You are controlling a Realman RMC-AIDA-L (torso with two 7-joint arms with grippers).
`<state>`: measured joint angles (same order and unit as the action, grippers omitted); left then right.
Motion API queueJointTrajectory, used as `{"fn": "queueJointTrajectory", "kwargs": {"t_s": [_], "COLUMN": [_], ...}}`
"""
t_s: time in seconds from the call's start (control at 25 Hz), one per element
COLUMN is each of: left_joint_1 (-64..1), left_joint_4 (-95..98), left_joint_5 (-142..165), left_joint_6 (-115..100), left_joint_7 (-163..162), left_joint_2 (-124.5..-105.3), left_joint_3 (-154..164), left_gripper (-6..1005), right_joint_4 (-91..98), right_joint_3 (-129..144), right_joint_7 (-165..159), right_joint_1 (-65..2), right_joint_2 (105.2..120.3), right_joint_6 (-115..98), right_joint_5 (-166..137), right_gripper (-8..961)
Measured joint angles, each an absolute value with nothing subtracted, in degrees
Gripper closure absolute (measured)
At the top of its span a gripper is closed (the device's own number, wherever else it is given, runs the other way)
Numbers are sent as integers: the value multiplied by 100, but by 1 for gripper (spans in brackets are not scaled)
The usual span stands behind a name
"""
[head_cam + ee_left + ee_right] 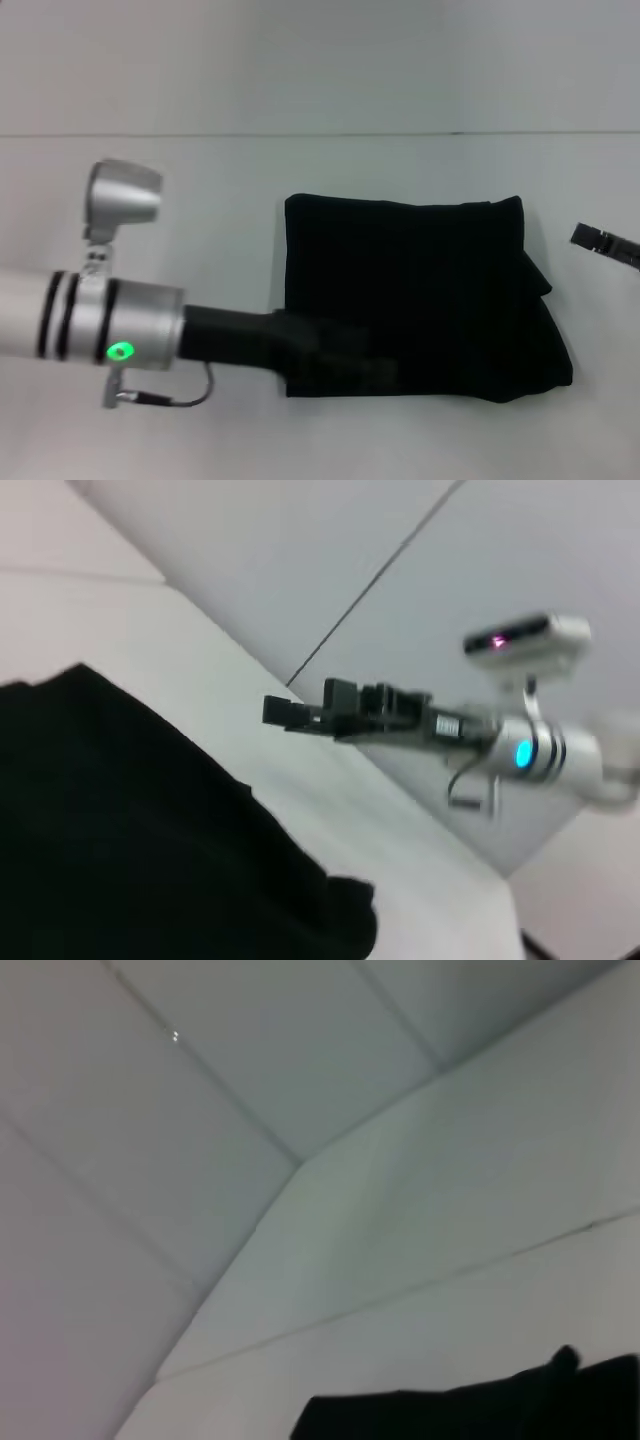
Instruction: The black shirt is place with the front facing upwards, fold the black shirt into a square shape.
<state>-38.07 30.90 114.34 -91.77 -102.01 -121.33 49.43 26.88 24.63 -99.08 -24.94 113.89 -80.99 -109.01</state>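
While the black shirt lies folded mid-table, its near-left corner is covered by the left gripper, grip unseen; edges should be aligned squarely. The right gripper moves beside it.

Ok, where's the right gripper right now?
In the head view the right gripper is at the far right edge, above the white table, just right of the folded black shirt and apart from it.
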Motion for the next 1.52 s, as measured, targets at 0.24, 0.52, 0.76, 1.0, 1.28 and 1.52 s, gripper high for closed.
{"fn": "queueJointTrajectory", "kwargs": {"t_s": [0.24,0.52,0.76,1.0,1.28,1.52], "left_joint_1": [-3529,-3389,-3313,-3264,-3276,-3286], "left_joint_4": [3187,3193,3201,3210,3214,3217], "left_joint_5": [11437,11444,11409,11383,11375,11373], "left_joint_6": [-9258,-9198,-9180,-9176,-9169,-9146], "left_joint_7": [-9137,-8263,-8125,-8058,-8055,-8052], "left_joint_2": [-12000,-12058,-12064,-12046,-12041,-12044], "left_joint_3": [5041,5056,5015,4963,4966,4966], "left_gripper": [120,122,124,124,125,124], "right_joint_4": [3553,4366,4530,4333,3982,3885], "right_joint_3": [2769,3385,3696,3983,4001,4007], "right_joint_7": [-12194,-14251,-14812,-14989,-14908,-14869], "right_joint_1": [-3200,-4353,-4969,-5024,-5096,-5112], "right_joint_2": [11065,11030,11242,11306,11333,11344], "right_joint_6": [-8466,-8471,-8311,-7946,-7714,-7612], "right_joint_5": [-11932,-13921,-15033,-15070,-14983,-14985], "right_gripper": [7,6,7,7,11,21]}}
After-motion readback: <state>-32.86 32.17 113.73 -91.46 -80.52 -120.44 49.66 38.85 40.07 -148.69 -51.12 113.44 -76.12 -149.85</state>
